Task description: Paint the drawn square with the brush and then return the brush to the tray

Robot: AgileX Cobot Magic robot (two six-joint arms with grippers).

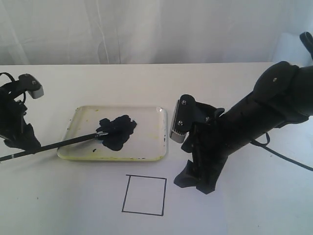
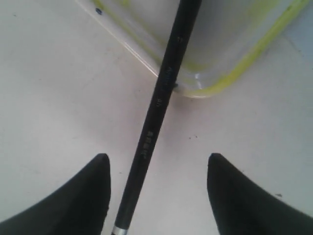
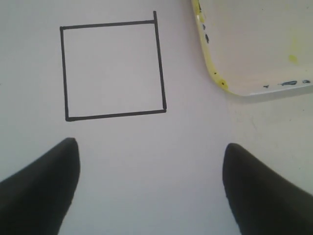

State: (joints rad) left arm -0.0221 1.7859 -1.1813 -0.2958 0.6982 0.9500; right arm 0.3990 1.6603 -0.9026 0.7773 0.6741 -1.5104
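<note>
A white table [image 1: 254, 215] fills the scene under a pale curtain backdrop. The bulky black right arm [image 1: 254, 117] reaches in from the far right, and its right gripper [image 3: 149, 147] hangs over bare table with its two dark fingers spread wide, holding nothing, just right of the square and near the tray's near right corner. The black left arm [image 1: 12, 117] stands at the left edge; its left gripper [image 2: 156, 161] is likewise spread, the brush handle passing between the fingers without either one pressing on it. The shallow translucent yellowish tray [image 1: 146, 134] with rounded corners sits at the middle, an irregular black paint blot [image 1: 117, 129] at its centre. The thin black drawn square [image 1: 144, 196], its interior clean white, lies on the table nearer than the tray's right half, close but apart. The long black-handled brush [image 1: 54, 145] rests with its tip in the blot, its handle crossing the tray's left near rim and slanting out to the left.
</note>
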